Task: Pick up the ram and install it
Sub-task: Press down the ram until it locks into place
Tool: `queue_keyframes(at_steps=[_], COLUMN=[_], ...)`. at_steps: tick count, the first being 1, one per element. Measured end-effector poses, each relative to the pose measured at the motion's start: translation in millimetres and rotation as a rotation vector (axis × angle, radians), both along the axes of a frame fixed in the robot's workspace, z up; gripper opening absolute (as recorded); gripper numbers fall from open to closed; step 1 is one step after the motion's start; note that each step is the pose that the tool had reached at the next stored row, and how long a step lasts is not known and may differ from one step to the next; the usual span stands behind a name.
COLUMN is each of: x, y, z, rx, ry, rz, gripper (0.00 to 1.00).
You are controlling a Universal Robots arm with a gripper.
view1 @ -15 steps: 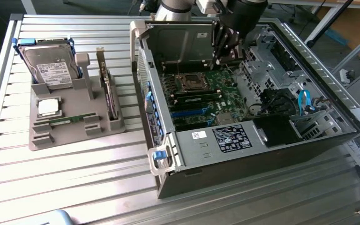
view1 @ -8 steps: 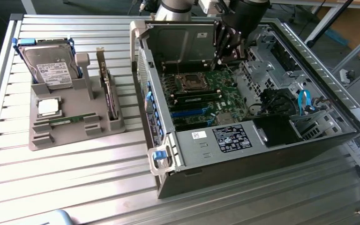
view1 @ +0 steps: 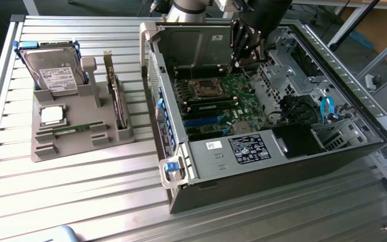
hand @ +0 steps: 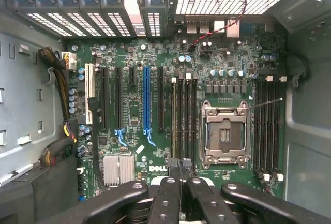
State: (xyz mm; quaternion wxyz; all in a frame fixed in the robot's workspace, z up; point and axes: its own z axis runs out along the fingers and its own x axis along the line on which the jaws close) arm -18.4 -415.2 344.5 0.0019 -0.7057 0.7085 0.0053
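Wrist view, nearest first: the gripper [hand: 180, 175] shows black, perforated linkage arms converging to fingertips [hand: 170, 168] pressed together with nothing between them. Beyond the tips lies the green motherboard [hand: 155, 100], where white lettering reading "DELL" is legible close to the fingertips. A silver finned heatsink [hand: 119, 168] sits beside that lettering. Further on are the empty metal-framed processor socket [hand: 223, 136], black memory slots [hand: 182, 115] on either side of it, one blue expansion slot [hand: 146, 100] among black ones, and perforated rear grilles at the far edge.

Exterior view supplies what the wrist camera cannot: the whole grey metal computer case [view1: 267, 166] lying open on a slatted aluminium table [view1: 66, 201], with the gripper [view1: 242, 58] hanging inside its far end over the board. A green ram stick [view1: 210, 105] lies seated on the board near the socket. A white label with small unreadable print is fixed to the light grey power supply cover [view1: 247, 148]. On the exterior view's left, well apart from the case, a grey plastic holder [view1: 79, 136] carries a second ram [view1: 72, 128] lying flat, a square silver processor [view1: 52, 115], a labelled hard drive [view1: 56, 75] in a blue bracket, and an upright dark expansion card [view1: 117, 101].
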Motion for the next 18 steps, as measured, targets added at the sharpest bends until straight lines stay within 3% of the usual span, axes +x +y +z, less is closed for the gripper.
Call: queue_keyframes(at_steps=[13,18], x=[0.0,0.0], y=[0.0,0.0], z=[0.1,0.1], rx=[-0.0001,-0.0001], ry=[0.0000,0.0000], rz=[0.000,-0.071], gripper=[0.10,0.10])
